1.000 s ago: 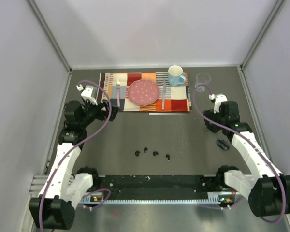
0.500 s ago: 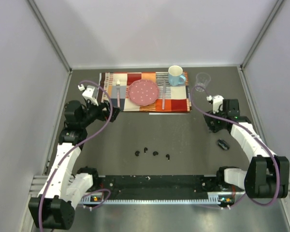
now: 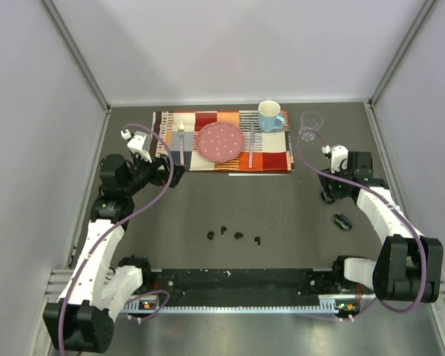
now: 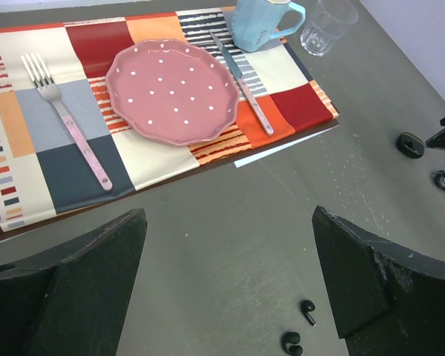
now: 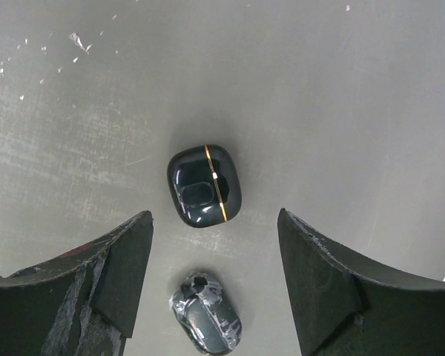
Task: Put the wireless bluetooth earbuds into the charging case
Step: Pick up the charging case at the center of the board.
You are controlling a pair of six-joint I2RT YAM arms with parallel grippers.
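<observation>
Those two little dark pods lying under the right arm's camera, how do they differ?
The gold-lined case is glossy black with a thin gold line across it; the mottled case is greyer, with pale shiny patches and no such line showing. The gold-lined case is a rounded square, the mottled case more oval. Both are small and dark and lie apart on the grey table, touched by nothing.

A dark grey table (image 3: 282, 215) fills the lower frame, boxed by white walls (image 3: 237, 44) at left, back and right, with grey metal struts (image 3: 78, 55) at the upper corners, evenly lit
</observation>
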